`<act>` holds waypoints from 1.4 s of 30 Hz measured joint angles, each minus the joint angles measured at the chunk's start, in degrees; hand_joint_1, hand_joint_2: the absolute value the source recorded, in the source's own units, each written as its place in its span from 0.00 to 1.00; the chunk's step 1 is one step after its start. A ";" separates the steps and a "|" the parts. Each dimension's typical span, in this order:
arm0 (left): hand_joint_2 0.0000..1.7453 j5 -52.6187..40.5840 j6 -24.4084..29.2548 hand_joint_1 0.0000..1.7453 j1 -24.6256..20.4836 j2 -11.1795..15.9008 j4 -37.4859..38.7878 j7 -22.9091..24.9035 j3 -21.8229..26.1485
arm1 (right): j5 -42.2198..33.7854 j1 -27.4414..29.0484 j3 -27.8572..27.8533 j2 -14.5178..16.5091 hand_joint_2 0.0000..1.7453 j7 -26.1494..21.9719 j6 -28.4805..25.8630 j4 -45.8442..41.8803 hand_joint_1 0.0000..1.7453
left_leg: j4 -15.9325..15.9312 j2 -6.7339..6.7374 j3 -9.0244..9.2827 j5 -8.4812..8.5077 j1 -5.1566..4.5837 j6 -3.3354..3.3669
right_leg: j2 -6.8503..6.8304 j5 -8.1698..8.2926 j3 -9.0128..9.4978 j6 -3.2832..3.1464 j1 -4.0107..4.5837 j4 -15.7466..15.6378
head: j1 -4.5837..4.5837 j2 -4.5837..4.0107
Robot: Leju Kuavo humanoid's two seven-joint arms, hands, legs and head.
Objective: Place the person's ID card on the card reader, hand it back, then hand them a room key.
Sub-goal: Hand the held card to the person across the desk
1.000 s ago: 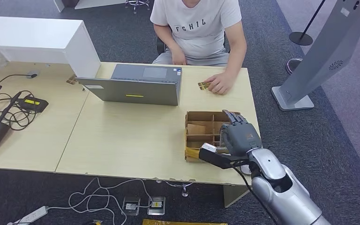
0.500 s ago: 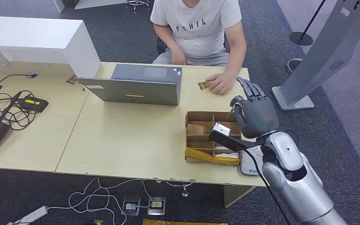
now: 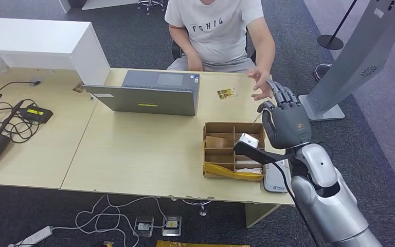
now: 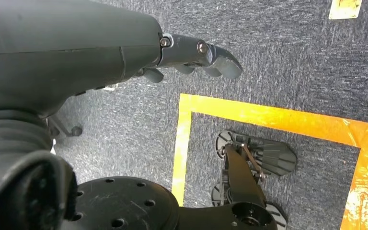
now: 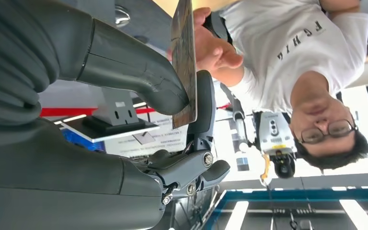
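My right hand (image 3: pixel 286 121) is raised past the far right corner of the cardboard box (image 3: pixel 231 150), stretched out to the person. In the right wrist view it (image 5: pixel 172 91) pinches a thin brown card (image 5: pixel 184 62) between thumb and a finger, the card seen nearly edge-on. The person's hand (image 3: pixel 261 84) hovers open just beyond my fingertips and shows close behind the card (image 5: pixel 214 51). A small gold card (image 3: pixel 226 93) lies on the table near the laptop. The white card reader (image 3: pixel 276 179) sits at the table's near right edge. My left hand (image 4: pixel 191 52) hangs over the floor, holding nothing.
A grey laptop (image 3: pixel 149 92) stands open at mid-table, facing the person. The box has several compartments with cards and yellow tape on its front. Cables and black devices (image 3: pixel 10 123) clutter the left desk. A grey kiosk stand (image 3: pixel 349 62) rises at the right.
My right hand rose from the box and swung toward the person with the card. The person's hand lifted off the gold card on the table and reached toward mine.
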 joint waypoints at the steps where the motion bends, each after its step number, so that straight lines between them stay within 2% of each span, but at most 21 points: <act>1: 0.00 -0.14 -0.07 0.00 -0.01 0.00 0.00 -0.03 0.00 | 0.05 -0.79 0.01 0.05 1.00 -0.51 -0.81 0.99 1.00 | 0.00 0.00 0.00 0.00 0.00 0.00 | 0.00 0.00 0.00 0.00 0.00 0.00 | 0.00 0.00; 22: 0.00 -1.38 -0.87 0.00 -0.09 -0.03 0.00 -0.08 -0.04 | 0.80 -11.22 1.02 2.79 1.00 -3.33 -9.02 21.53 1.00 | 0.00 -0.03 -0.02 0.02 0.00 0.00 | -0.04 0.01 0.00 0.00 0.00 0.01 | 0.01 0.00; 34: 0.00 -1.35 -0.88 0.00 -0.07 -0.02 0.00 -0.08 -0.04 | 1.22 -12.87 1.26 3.90 1.00 -3.41 -10.64 28.85 1.00 | 0.01 -0.05 -0.02 0.02 0.00 -0.01 | -0.04 0.01 0.00 0.00 0.00 0.01 | 0.01 0.00; 35: 0.00 -1.35 -0.88 0.00 -0.08 -0.02 0.00 -0.08 -0.04 | 1.22 -12.92 1.26 3.95 1.00 -3.41 -10.65 29.11 0.88 | 0.01 -0.04 -0.02 0.02 0.00 -0.01 | -0.04 0.01 0.00 0.00 0.00 0.01 | 0.01 0.00; 38: 0.00 -1.36 -0.87 0.00 -0.07 -0.02 0.00 -0.08 -0.04 | 1.29 -13.04 1.28 4.09 1.00 -3.41 -10.79 29.84 0.13 | 0.01 -0.04 -0.02 0.02 0.00 -0.01 | -0.05 0.01 0.00 0.00 0.00 0.01 | 0.01 0.00; 39: 0.00 -1.37 -0.87 0.00 -0.07 -0.02 0.00 -0.08 -0.04 | 1.37 -13.08 1.28 4.14 1.00 -3.41 -11.03 30.07 0.00 | 0.01 -0.04 -0.02 0.02 0.00 -0.01 | -0.05 0.01 0.00 0.00 0.00 0.01 | 0.01 0.00; 42: 0.00 -1.38 -0.88 0.00 -0.07 -0.02 0.00 -0.09 -0.04 | 1.70 -13.13 1.28 4.20 1.00 -3.61 -13.19 30.77 0.00 | 0.01 -0.04 -0.02 0.02 0.00 -0.01 | -0.04 0.01 0.00 0.00 0.00 0.01 | 0.01 0.00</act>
